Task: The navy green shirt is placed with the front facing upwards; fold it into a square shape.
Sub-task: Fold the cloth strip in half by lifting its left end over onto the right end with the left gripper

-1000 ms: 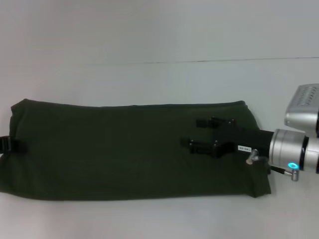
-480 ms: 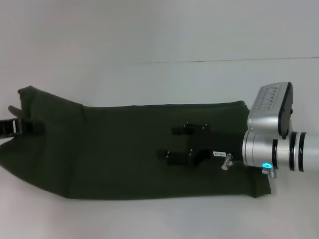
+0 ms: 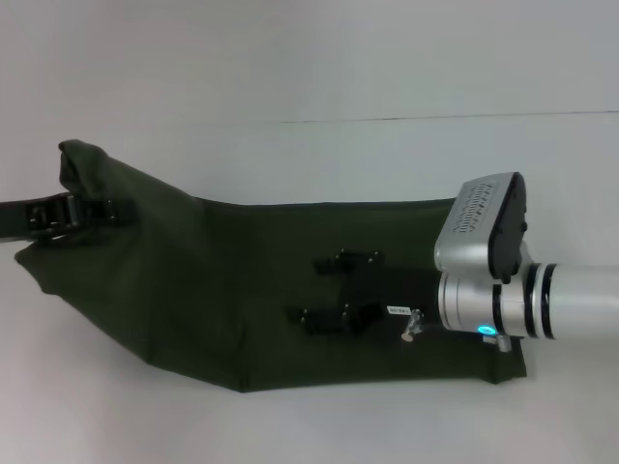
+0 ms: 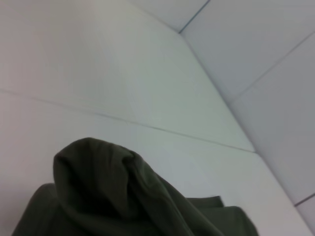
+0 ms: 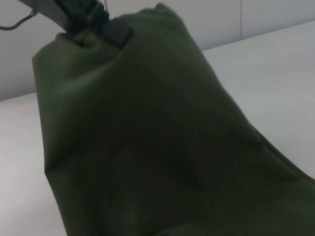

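The navy green shirt (image 3: 213, 300) lies as a long plain green band across the table, with no lettering showing. Its left end is raised off the surface and bunched, and my left gripper (image 3: 73, 215) is shut on it there. That lifted end shows at the bottom of the left wrist view as a hump of cloth (image 4: 113, 196). The right wrist view shows the shirt (image 5: 147, 137) rising to the left gripper (image 5: 93, 19). My right gripper (image 3: 324, 288) is open over the shirt's middle-right part, fingers (image 3: 340, 261) spread and pointing left, low on the cloth.
The white table (image 3: 290, 58) stretches behind and in front of the shirt, with a thin seam line across its far part. The right arm's silver wrist (image 3: 484, 280) covers the shirt's right end.
My left gripper has lifted the shirt's left end and carried it up and rightward, pulling the lower left edge into a slant. The right gripper has slid leftward over the shirt.
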Robot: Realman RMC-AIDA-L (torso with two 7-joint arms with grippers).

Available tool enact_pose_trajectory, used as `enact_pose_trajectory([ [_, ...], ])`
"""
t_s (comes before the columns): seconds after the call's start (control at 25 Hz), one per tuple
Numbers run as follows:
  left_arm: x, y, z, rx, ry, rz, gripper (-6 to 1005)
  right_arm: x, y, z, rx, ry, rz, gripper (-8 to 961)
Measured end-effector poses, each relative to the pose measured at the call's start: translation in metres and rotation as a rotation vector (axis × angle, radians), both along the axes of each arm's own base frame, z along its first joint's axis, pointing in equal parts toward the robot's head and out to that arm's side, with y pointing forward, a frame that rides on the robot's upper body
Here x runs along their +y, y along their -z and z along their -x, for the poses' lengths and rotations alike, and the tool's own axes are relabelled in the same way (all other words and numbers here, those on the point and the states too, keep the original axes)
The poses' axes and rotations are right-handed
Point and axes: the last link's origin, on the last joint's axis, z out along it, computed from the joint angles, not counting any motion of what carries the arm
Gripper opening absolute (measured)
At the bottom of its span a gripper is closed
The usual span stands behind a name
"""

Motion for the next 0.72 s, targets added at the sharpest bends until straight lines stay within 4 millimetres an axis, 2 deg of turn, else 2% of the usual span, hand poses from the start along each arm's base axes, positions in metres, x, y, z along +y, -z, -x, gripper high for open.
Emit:
enact_pose_trajectory([
  [0.24, -0.001, 0.001, -0.012, -0.053, 0.06, -0.005, 70, 0.0, 0.004, 0.003, -0.009, -0.009, -0.001, 869],
  [0.52, 0.0, 0.002, -0.023, -0.093, 0.108, -0.003, 69, 0.0, 0.005, -0.003, -0.018, 0.026, -0.019, 868],
  [0.64, 0.002, 0.008, -0.031, -0.104, 0.125, 0.012, 68, 0.0, -0.009, -0.017, 0.027, 0.082, -0.063, 868],
  [0.72, 0.004, 0.013, -0.037, -0.106, 0.138, 0.029, 69, -0.001, -0.027, -0.033, 0.071, 0.127, -0.112, 868],
])
